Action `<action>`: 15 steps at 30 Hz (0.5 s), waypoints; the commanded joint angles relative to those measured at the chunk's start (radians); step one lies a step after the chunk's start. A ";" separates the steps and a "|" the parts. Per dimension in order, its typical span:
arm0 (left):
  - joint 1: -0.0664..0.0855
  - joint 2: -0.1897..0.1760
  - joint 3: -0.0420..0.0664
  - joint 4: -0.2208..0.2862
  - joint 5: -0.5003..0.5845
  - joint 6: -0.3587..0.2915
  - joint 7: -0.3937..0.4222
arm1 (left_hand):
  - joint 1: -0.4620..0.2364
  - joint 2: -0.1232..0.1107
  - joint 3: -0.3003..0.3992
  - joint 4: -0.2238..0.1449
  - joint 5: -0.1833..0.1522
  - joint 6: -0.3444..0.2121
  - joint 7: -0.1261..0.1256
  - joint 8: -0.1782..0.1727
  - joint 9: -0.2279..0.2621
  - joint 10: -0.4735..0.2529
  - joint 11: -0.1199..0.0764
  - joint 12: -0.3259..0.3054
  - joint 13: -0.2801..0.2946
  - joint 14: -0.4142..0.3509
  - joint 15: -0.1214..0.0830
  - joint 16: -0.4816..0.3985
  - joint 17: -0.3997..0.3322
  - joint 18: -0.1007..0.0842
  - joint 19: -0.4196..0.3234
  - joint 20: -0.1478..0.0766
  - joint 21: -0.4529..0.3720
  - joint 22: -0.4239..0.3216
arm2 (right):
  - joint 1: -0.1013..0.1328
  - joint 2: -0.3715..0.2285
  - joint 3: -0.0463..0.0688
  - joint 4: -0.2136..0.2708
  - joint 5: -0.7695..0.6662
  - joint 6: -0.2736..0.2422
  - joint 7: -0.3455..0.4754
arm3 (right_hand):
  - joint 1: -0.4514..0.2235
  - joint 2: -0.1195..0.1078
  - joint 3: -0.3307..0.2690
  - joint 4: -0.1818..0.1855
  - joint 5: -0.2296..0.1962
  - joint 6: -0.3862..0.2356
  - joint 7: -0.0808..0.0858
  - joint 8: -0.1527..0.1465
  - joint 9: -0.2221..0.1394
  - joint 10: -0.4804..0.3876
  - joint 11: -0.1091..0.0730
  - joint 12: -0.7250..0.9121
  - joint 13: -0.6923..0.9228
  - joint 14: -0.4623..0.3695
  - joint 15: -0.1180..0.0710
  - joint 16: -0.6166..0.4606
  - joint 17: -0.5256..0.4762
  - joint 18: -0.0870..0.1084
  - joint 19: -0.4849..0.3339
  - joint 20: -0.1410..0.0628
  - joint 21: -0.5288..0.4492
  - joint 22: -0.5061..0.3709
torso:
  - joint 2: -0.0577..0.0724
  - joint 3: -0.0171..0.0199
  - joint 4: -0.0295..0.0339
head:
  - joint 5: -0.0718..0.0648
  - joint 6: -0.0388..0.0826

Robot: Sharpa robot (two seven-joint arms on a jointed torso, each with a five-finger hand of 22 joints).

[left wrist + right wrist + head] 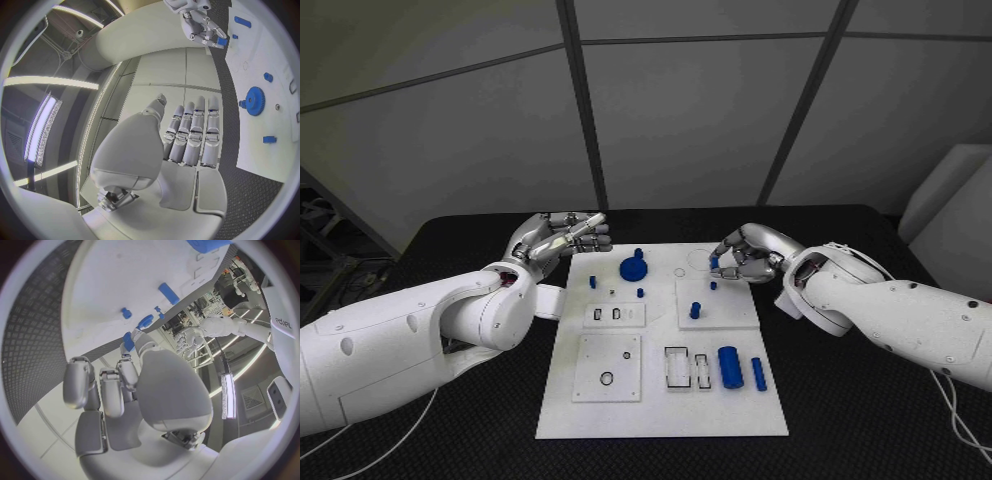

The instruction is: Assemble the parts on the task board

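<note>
A: What does your right hand (744,256) have?

B: It pinches a small blue part (714,262) over the task board's (661,400) far right corner.

A: And your left hand (560,240)?

B: Fingers straight and together, holding nothing, just off the board's far left corner. A blue gear (633,268) lies on the board between your hands, above the black desk (862,420).

— Lying where? White task board (661,400) flat on the table's middle, long side running front to back.

— And on it? Blue gear (633,268) near the far edge; blue cylinder (728,366) and thinner blue pin (759,374) side by side toward the right edge.
</note>
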State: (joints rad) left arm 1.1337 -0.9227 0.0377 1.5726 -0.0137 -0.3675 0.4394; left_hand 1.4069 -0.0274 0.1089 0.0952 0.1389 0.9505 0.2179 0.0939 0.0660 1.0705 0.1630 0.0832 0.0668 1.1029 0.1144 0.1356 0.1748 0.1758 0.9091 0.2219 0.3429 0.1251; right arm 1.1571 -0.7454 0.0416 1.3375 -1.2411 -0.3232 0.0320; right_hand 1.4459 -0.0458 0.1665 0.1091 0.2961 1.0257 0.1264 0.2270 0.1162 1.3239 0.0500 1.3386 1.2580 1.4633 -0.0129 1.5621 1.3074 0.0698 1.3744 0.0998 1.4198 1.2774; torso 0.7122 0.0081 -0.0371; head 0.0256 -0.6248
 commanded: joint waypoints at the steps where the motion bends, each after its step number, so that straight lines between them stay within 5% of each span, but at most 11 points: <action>1: 0.001 -0.001 0.001 0.001 -0.006 0.013 0.003 | -0.001 0.010 0.002 -0.007 -0.003 0.003 0.003 -0.006 0.000 0.000 0.003 -0.005 0.000 -0.002 0.005 -0.005 0.001 0.007 0.003 0.006 -0.004 -0.001 | 0.004 0.005 0.001 0.039 -0.005 -0.022 -0.042 | 0.000 0.005 0.006 0.001 0.005 0.001 0.000 0.006 0.009 0.002 -0.004 -0.002 -0.001 0.106 -0.007 0.006 0.256 -0.007 -0.001 -0.007 0.005 0.001 | -0.001 -0.0012 0.0018 | 0.002 0.001; 6: 0.001 0.001 0.001 -0.002 -0.006 0.013 0.001 | -0.001 0.010 0.002 -0.007 -0.003 0.003 0.003 -0.006 0.000 0.000 0.003 -0.006 0.000 -0.002 0.005 -0.005 0.002 0.007 0.003 0.006 -0.004 -0.001 | 0.005 0.051 0.002 0.076 -0.029 -0.002 -0.075 | 0.001 0.005 0.008 0.000 0.006 -0.001 0.000 0.006 0.008 0.002 -0.004 -0.002 -0.001 0.105 -0.007 0.005 0.253 -0.006 -0.002 -0.007 0.004 -0.001 | -0.001 -0.0025 0.0022 | 0.006 0.000; 15: 0.002 0.007 0.001 -0.002 -0.006 0.012 0.005 | -0.001 0.010 0.002 -0.007 -0.003 0.003 0.003 -0.006 0.000 0.000 0.003 -0.006 0.000 -0.002 0.005 -0.006 0.002 0.007 0.003 0.006 -0.004 -0.001 | 0.004 0.167 0.000 0.071 -0.093 0.029 -0.101 | -0.001 0.004 0.011 0.000 0.008 -0.006 0.002 0.005 0.008 0.001 -0.002 -0.003 -0.001 0.106 -0.007 0.007 0.258 -0.007 -0.001 -0.007 0.004 0.001 | 0.002 -0.0013 0.0038 | 0.015 -0.001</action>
State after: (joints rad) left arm 1.1340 -0.9164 0.0377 1.5702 -0.0138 -0.3659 0.4380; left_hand 1.4069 -0.0274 0.1116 0.0925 0.1389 0.9505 0.2179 0.0939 0.0660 1.0705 0.1630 0.0831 0.0668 1.1029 0.1144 0.1357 0.1747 0.1758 0.9091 0.2219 0.3429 0.1252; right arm 1.1601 -0.5839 0.0417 1.4126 -1.2828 -0.3125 -0.0419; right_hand 1.4460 -0.0459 0.1743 0.1095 0.3000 1.0189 0.1272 0.2312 0.1162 1.3238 0.0500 1.3386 1.2569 1.4633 -0.0128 1.5621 1.3073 0.0698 1.3744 0.0998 1.4197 1.2772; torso 0.7133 0.0058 -0.0333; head 0.0383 -0.6244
